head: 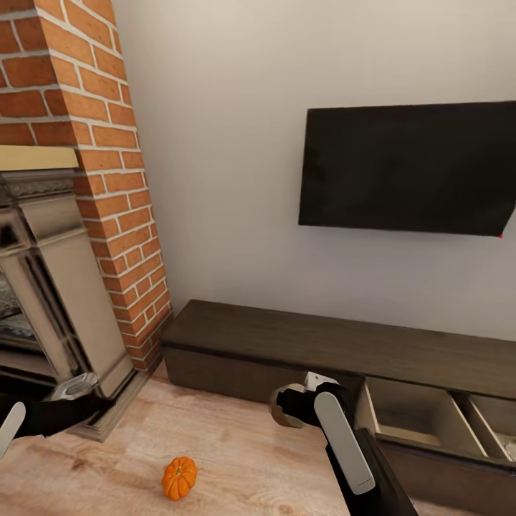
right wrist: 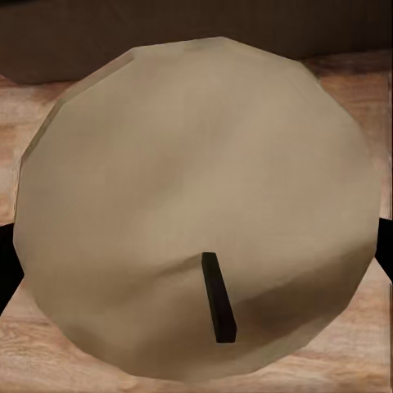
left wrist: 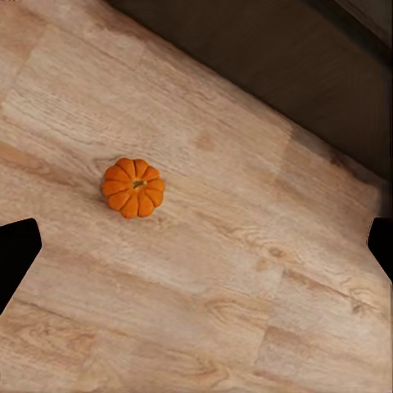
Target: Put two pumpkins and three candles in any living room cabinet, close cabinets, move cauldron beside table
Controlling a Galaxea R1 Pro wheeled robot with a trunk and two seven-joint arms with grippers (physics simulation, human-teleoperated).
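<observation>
From the head camera, the right gripper [head: 285, 405] sits low in front of the cabinet [head: 301, 344], pinching a candle [head: 281, 408] whose rounded beige edge peeks out at the end of the arm, just left of an open drawer [head: 416, 416] with a pale interior. A pumpkin [head: 179, 478] lies on the wood floor [head: 236, 451], well apart from that gripper and nearer the left arm, whose gripper [head: 75, 387] hovers by the base of the brick fireplace [head: 107, 179]; whether its fingers are spread cannot be told here. A dark television [head: 408, 168] hangs on the wall above the cabinet. In the left wrist camera, the pumpkin [left wrist: 133, 187] rests alone on the floor, squat, ribbed and orange with a small stem at its centre, lying beyond and between the two dark fingertips [left wrist: 18, 250], which stand wide apart at opposite edges. In the right wrist camera, the candle [right wrist: 201, 205] is close up, a faceted grey-beige disc with a short black wick [right wrist: 219, 296], held between the dark finger edges at both sides.
</observation>
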